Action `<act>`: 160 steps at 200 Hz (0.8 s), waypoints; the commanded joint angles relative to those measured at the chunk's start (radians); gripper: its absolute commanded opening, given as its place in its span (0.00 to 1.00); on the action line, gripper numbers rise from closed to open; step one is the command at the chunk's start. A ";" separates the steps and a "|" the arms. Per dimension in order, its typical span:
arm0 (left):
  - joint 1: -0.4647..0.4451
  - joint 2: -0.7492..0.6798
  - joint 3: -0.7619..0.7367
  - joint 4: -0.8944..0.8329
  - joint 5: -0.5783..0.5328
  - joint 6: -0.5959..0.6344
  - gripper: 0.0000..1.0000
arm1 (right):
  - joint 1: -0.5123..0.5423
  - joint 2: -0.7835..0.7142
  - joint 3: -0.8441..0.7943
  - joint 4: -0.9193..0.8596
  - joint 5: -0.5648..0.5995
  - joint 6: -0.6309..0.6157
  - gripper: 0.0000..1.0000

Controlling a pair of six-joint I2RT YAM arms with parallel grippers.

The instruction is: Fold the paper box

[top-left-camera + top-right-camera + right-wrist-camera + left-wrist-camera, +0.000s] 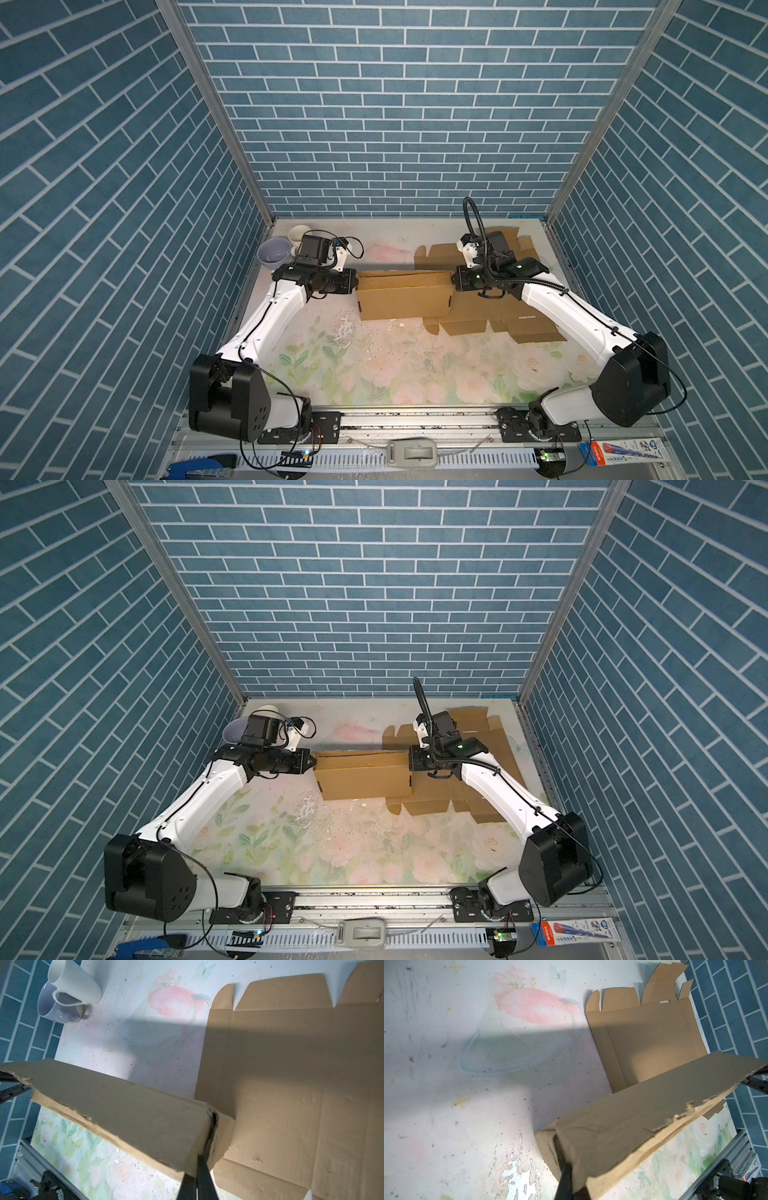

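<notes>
The box [403, 297] [365, 779] is plain brown corrugated card, a die-cut blank with a rounded tab and angled flaps along its far edge. It lies flat right of centre on the table [374, 365], whose worn floral sheet is flaking. A separate long carton stands raised at mid-frame in both top views. Both wrist views [643, 1118] [291, 1084] show its free edge ragged and torn.

The left gripper [356, 282] [313, 762] [564, 1159] is clamped on the carton's left end; card hides most of its black fingers. The right gripper [453, 280] [409, 762] [198, 1159] meets the right end, fingers close together at the corner. They pinch it. The right arm covers part of the blank.

At the table's upper left, a glossy white mug [72, 980] stands beside a grey mug [54, 1007]; the left wrist half hides both from above.
</notes>
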 commanded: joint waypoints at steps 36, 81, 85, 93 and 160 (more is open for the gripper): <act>0.000 0.012 -0.045 -0.063 -0.021 0.010 0.00 | -0.043 -0.042 0.154 -0.184 -0.082 -0.222 0.50; 0.000 0.013 -0.044 -0.053 -0.016 0.002 0.00 | 0.042 -0.019 0.247 -0.234 0.124 -0.592 0.71; 0.000 0.013 -0.043 -0.055 -0.016 0.002 0.00 | 0.059 -0.015 0.250 -0.227 0.139 -0.631 0.76; -0.001 0.015 -0.043 -0.054 -0.017 0.002 0.00 | 0.093 -0.003 0.250 -0.204 0.175 -0.700 0.82; -0.003 0.018 -0.058 -0.053 -0.026 0.004 0.00 | 0.243 0.188 0.345 -0.076 0.183 -1.097 0.90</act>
